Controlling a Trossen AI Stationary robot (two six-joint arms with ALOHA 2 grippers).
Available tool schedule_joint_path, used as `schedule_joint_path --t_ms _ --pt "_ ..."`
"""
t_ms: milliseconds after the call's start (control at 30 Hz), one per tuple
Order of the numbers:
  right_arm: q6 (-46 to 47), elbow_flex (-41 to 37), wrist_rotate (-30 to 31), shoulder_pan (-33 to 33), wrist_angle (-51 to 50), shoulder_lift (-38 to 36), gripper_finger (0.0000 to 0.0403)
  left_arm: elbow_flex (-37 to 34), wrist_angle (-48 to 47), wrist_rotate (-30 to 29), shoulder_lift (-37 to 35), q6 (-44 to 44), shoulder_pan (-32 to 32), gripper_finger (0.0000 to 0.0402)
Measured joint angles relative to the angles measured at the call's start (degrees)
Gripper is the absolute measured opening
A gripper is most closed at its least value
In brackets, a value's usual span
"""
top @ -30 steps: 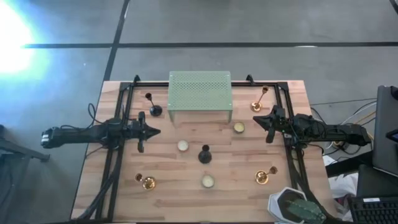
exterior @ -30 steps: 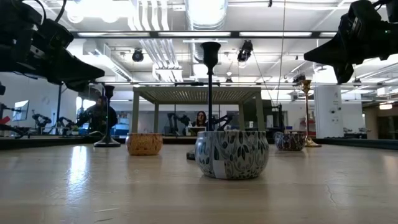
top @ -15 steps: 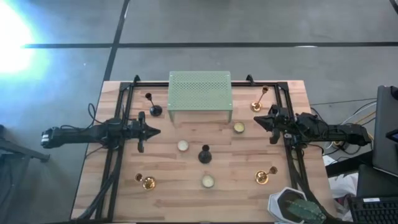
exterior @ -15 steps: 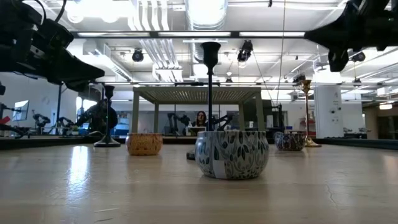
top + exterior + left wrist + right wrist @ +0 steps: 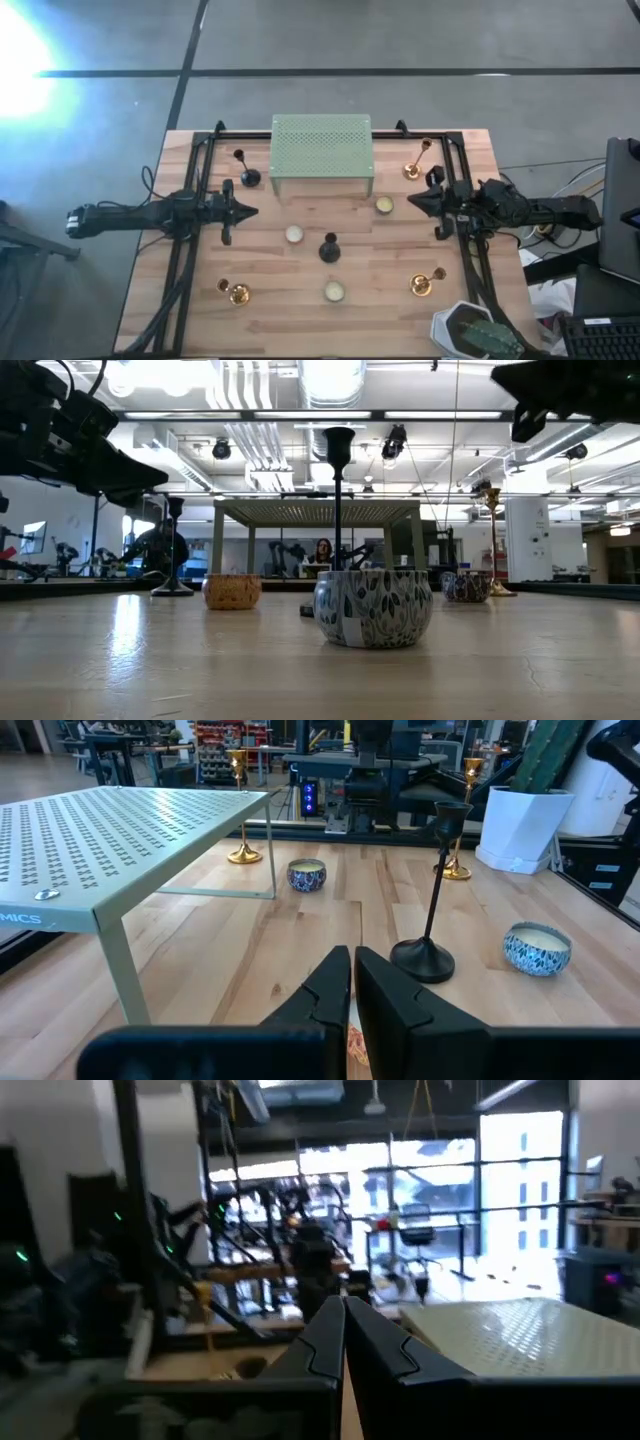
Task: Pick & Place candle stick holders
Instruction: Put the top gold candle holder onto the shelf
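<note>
Two black candle stick holders stand upright on their round bases: one far left (image 5: 247, 176), one mid-table (image 5: 329, 248), which also shows in the left wrist view (image 5: 435, 890). Three gold ones stand far right (image 5: 413, 169), near right (image 5: 421, 285) and near left (image 5: 237, 293). My left gripper (image 5: 250, 211) is shut and empty above the table's left side, pointing right. My right gripper (image 5: 414, 203) is shut and empty, high above the right side, pointing left, near the top edge of the low view (image 5: 500, 374).
A green perforated stand (image 5: 322, 150) sits at the far middle. Three small candle tins (image 5: 384, 205) (image 5: 294, 234) (image 5: 334, 291) dot the middle. A white pot with a plant (image 5: 475, 335) is at the near right corner. Black rails (image 5: 195, 200) run along both sides.
My right gripper has risen and tipped up toward level, staying shut and empty; in the low view it has climbed to the top edge. The holders have not moved.
</note>
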Motion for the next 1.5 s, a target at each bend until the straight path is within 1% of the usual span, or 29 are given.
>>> schedule_joint_path --t_ms 133,233,367,433,533,633,733,800,867,967,1033,1100,1267,1400,1500 --pt "-4.6 3.1 0.2 0.0 0.1 6.4 0.0021 0.0 0.0 0.0 0.0 0.0 0.0 0.0025" --pt "-8.0 8.8 0.4 0.0 -2.6 10.5 0.0046 0.0 0.0 0.0 0.0 0.0 0.0 0.0025" --pt "-10.0 20.5 0.6 0.0 -14.8 14.3 0.0087 0.0 0.0 -0.3 0.0 0.1 0.0 0.0025" --pt "-9.9 26.4 1.2 0.0 -22.6 16.1 0.0107 0.0 0.2 -2.7 0.0 0.8 0.1 0.0025" --pt "-6.8 34.0 3.1 0.0 -33.5 19.0 0.0129 0.0 0.7 -5.2 0.0 1.6 0.1 0.0025" --pt "-4.1 39.2 3.3 0.0 -42.0 21.5 0.0141 0.0 0.8 -5.3 0.0 1.6 0.1 0.0025" --pt "-2.5 41.9 4.4 0.0 -47.9 23.7 0.0145 0.0 0.8 -5.3 0.0 1.6 0.1 0.0025" --pt "-0.5 43.1 7.1 0.0 -52.0 25.0 0.0143 0.0 0.9 -5.4 0.0 1.6 0.1 0.0025" --pt "3.9 44.0 11.0 0.0 -58.1 26.0 0.0137 0.0 1.5 -5.9 0.0 2.3 0.1 0.0025" --pt "12.6 44.6 17.0 0.0 -68.4 26.8 0.0126 0.0 2.0 -7.3 0.0 4.0 0.1 0.0025" --pt "19.6 44.1 20.2 0.0 -73.4 26.8 0.0117 0.0 2.0 -8.6 0.0 2.7 0.0 0.0025" --pt "25.0 42.8 23.0 0.0 -76.5 26.4 0.0108 0.0 2.0 -11.4 0.0 0.0 0.1 0.0025" --pt "30.7 38.1 30.1 0.0 -76.2 24.8 0.0086 0.0 2.2 -12.4 0.0 -7.8 0.1 0.0025" --pt "35.0 34.5 31.1 0.3 -76.1 23.7 0.0069 0.0 4.5 -12.4 0.0 -10.8 0.1 0.0025" --pt "38.9 32.4 32.8 1.9 -76.0 22.9 0.0059 0.0 5.0 -12.4 0.0 -10.7 0.1 0.0025"
